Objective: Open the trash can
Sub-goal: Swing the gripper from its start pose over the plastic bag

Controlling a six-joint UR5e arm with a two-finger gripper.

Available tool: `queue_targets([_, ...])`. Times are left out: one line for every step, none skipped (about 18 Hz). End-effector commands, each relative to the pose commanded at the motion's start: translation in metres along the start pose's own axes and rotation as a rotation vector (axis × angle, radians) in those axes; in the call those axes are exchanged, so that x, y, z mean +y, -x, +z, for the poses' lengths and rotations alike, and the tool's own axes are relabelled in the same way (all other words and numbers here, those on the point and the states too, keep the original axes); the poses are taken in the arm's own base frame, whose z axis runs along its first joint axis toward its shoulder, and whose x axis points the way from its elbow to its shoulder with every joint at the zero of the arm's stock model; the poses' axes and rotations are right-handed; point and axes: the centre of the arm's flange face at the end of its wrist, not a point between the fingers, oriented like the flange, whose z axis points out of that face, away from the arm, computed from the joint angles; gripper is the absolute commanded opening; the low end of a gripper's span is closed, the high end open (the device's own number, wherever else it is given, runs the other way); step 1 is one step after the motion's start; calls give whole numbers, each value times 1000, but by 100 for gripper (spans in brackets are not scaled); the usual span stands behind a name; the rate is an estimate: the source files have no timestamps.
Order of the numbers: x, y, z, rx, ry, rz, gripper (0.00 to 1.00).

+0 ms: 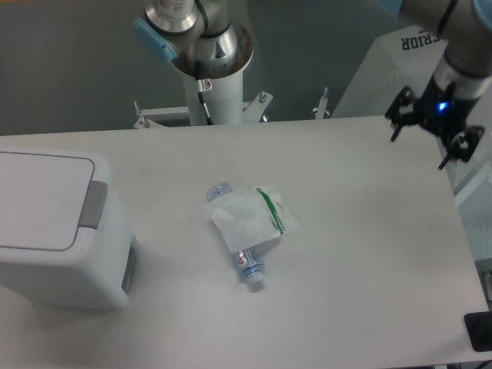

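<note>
The trash can [54, 231] is a large white boxy bin at the left edge of the table. Its flat lid [38, 200] lies closed, with a grey push tab [92, 206] on its right side. My gripper [430, 138] is far away at the table's far right, above the back corner. Its two black fingers [400, 115] stand spread apart, open and empty.
A clear plastic bottle [250, 269] lies in the middle of the table, partly under a white plastic bag with a green stripe [250, 219]. The arm's white base column [211, 84] stands at the back edge. A dark object [478, 332] sits at the lower right.
</note>
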Motion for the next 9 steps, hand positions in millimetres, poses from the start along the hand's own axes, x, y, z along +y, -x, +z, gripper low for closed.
queue_targets([2, -3, -1, 7, 29, 2, 100])
queue_targets([3, -12, -11, 1, 66, 4, 100])
queue_targets([-6, -24, -18, 15, 85, 16, 100])
queue_targets([-14, -31, -16, 38, 92, 27, 100])
queue_targets([-15, -35, -12, 51, 93, 30, 100])
queue_targets([-18, -38, -5, 66, 91, 34, 100])
queue_targets([-27, -45, 2, 81, 91, 50, 100])
queue_targets([-32, -53, 7, 88, 86, 57, 100])
queue_targets([-32, -56, 13, 94, 80, 43, 100])
